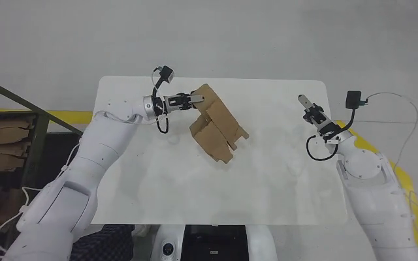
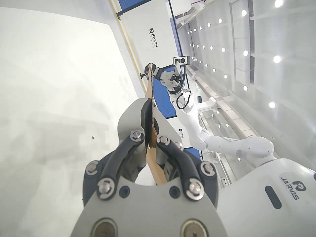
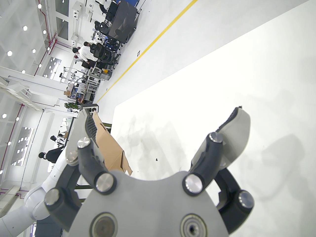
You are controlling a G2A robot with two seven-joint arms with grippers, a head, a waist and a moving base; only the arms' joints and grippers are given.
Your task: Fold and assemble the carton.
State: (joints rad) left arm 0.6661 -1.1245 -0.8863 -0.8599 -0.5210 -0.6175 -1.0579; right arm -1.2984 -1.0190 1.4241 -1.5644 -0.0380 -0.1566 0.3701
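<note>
White table [image 1: 163, 189], and the left gripper [image 1: 198, 99] clamps the brown carton [image 1: 219, 130] by its edge (partly folded); right gripper [image 1: 304, 102] spread wide, well apart.

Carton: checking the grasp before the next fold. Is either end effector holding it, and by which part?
The left end effector is shut on the carton, pinching a panel edge. The right end effector is open, holding nothing.

The carton's [image 1: 219, 127] edge sits between the left gripper's [image 1: 198, 99] jaws, the rest reaching beyond them over the table's [image 1: 274, 189] middle. The right gripper [image 1: 304, 102] hangs well apart, near the table's right edge, jaws spread.
</note>
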